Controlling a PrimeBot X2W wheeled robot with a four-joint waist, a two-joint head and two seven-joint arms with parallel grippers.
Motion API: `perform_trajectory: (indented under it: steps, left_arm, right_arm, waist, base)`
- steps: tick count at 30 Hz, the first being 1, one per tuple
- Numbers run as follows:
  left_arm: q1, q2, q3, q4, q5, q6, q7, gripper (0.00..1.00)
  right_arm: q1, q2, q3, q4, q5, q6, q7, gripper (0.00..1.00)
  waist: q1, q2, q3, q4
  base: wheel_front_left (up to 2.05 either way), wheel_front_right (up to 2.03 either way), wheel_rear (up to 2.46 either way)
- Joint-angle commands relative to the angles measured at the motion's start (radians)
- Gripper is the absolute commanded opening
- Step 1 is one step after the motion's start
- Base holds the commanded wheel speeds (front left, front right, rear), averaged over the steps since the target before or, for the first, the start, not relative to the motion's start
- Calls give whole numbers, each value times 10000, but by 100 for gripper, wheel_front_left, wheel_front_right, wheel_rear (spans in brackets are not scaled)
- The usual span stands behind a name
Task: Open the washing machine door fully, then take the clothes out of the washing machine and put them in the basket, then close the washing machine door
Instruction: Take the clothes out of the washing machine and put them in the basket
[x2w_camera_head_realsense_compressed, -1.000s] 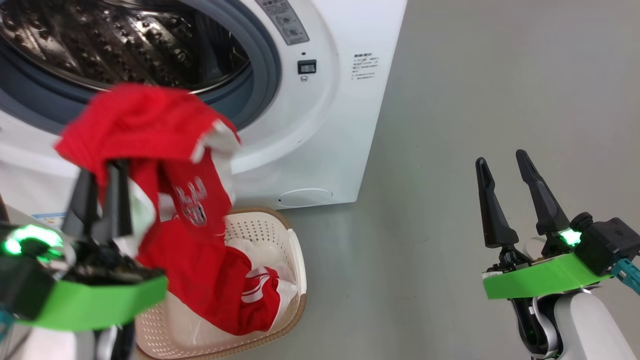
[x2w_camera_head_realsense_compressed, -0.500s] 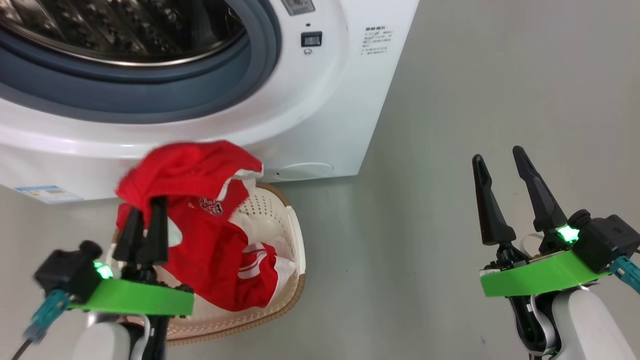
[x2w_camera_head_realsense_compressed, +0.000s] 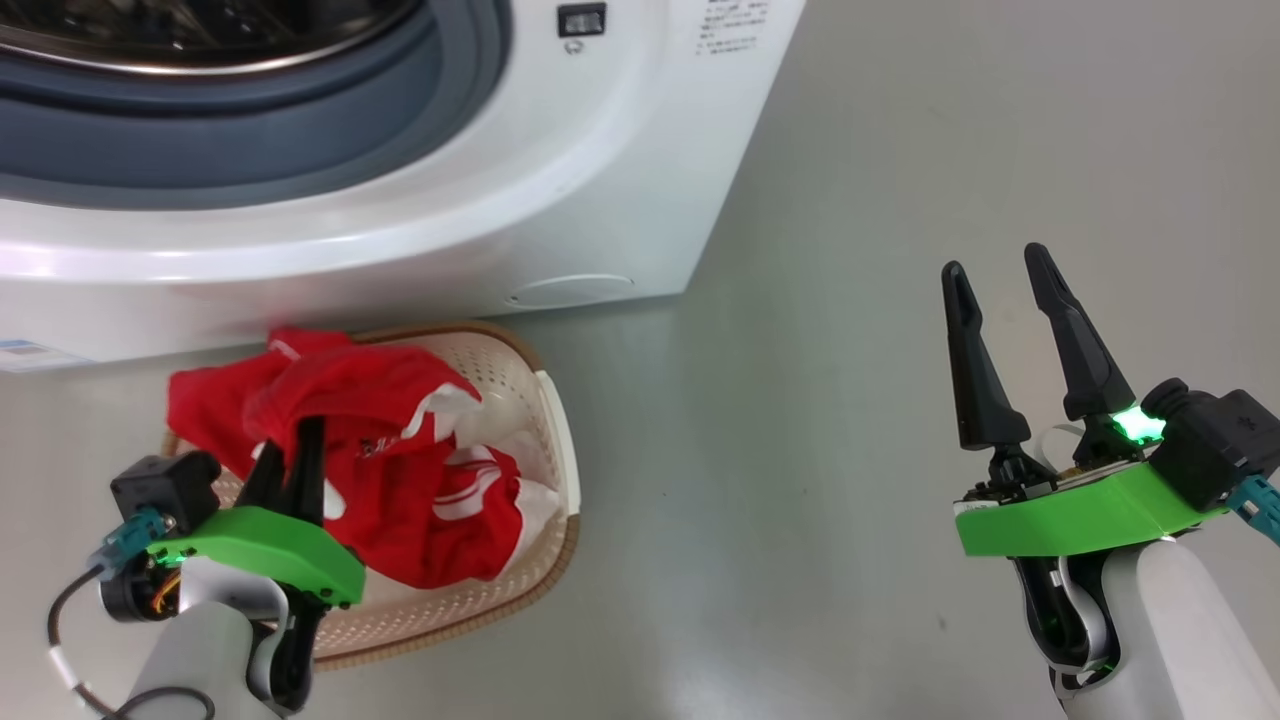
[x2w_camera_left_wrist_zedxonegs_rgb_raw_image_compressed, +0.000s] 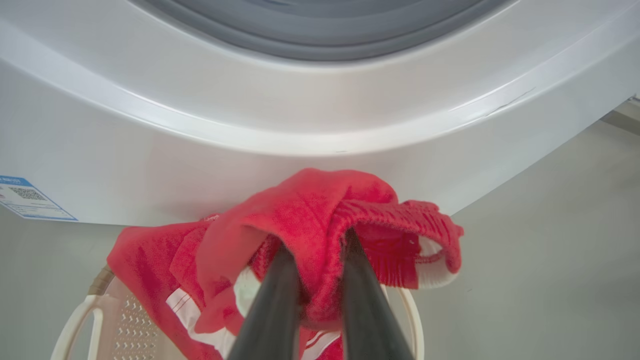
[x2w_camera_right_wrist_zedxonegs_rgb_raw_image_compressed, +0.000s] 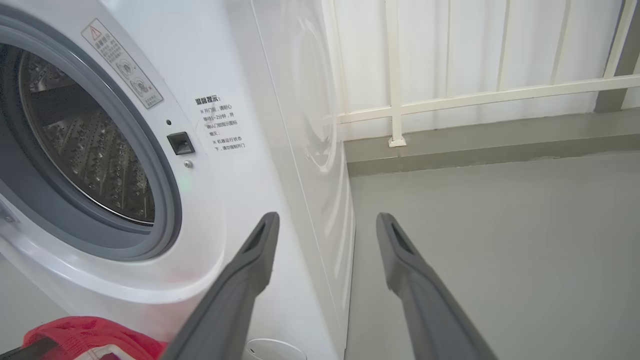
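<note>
The white washing machine stands at the top of the head view, its grey ring and steel drum uncovered. The washing machine door is out of view. In front of the machine sits the cream basket with red and white clothes heaped inside. My left gripper hangs low over the basket's left half, shut on a bunched red garment that drapes over both fingers. My right gripper stands open over bare floor far to the right, holding nothing.
Grey floor stretches to the right of the machine and basket. A white railing runs along a low kerb behind the machine's right side. A small blue label sits at the machine's lower left.
My left gripper has come down from in front of the drum opening to just above the basket, carrying the red garment. The head camera has tilted down. The right gripper has stayed open.
</note>
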Motion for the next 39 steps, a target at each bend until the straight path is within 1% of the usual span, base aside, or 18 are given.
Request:
perform_trajectory:
  steps: [1, 4, 10, 14, 15, 20, 23, 24, 25, 26, 27, 35, 37, 39]
  left_arm:
    - [-262, 377, 143, 308, -159, -53, -51, 0]
    - [-663, 498, -116, 1254, -323, -53, -51, 0]
    - [-1434, 561, -714, 2793, -764, -53, -51, 0]
    - [-1906, 584, -1133, 3591, -1066, -53, 3, 0]
    - [-1906, 584, -1133, 3591, -1066, -53, 3, 0]
    - [-2266, 562, -1441, 4555, -1483, -53, 602, 0]
    - [-2342, 573, -1593, 4863, -1690, -53, 840, 0]
    - [-2357, 597, -1634, 4910, -1746, -53, 824, 7]
    - [-2375, 625, -1658, 4954, -1799, -53, 772, 29]
    - [-2389, 638, -1659, 5002, -1862, -53, 705, 58]
    - [-2403, 637, -1672, 5042, -1912, -53, 645, 100]
    - [-2593, 678, -1683, 4958, -2093, -54, 46, 100]
    - [-2530, 683, -1703, 4646, -2016, -54, -26, 100]
    - [-2376, 801, -1453, 3912, -1903, -54, -42, 100]
  right_arm:
    - [-125, -29, 276, -270, 107, 75, -63, 100]
    - [-199, -29, 285, -291, 156, 75, -63, 100]
    - [-385, -29, 291, -358, 167, 75, -63, 100]
    - [-552, -29, 366, -389, 193, 75, -63, 100]
    - [-552, -29, 366, -389, 193, 75, -63, 100]
    - [-642, -29, 457, -381, 233, 75, -63, 100]
    - [-686, -29, 492, -364, 277, 75, -63, 100]
    - [-702, -29, 496, -357, 291, 75, -63, 100]
    - [-712, -29, 492, -353, 303, 75, -63, 100]
    - [-714, -29, 482, -350, 312, 75, -63, 100]
    - [-712, -29, 468, -346, 319, 75, -63, 100]
    - [-788, -29, 164, -279, 253, 75, -63, 100]
    - [-796, -29, 102, -269, 204, 75, -63, 100]
    - [-808, -29, 20, -240, 122, 75, -63, 100]
  waist:
    - [0, 0, 331, -259]
    - [0, 0, 581, -387]
    - [0, 0, 1105, -517]
    - [0, 0, 1429, -586]
    - [0, 0, 1429, -586]
    - [0, 0, 1635, -683]
    - [0, 0, 1704, -769]
    - [0, 0, 1718, -791]
    - [0, 0, 1724, -805]
    - [0, 0, 1723, -810]
    - [0, 0, 1718, -807]
    - [0, 0, 1431, -638]
    - [0, 0, 1257, -576]
    - [0, 0, 1070, -483]
  base:
    - [0, 0, 0]
    - [0, 0, 0]
    - [0, 0, 0]
    - [0, 0, 0]
    - [0, 0, 0]
    - [0, 0, 0]
    - [0, 0, 0]
    - [0, 0, 0]
    - [0, 0, 0]
    - [0, 0, 0]
    - [0, 0, 0]
    - [0, 0, 0]
    - [0, 0, 0]
    - [0, 0, 0]
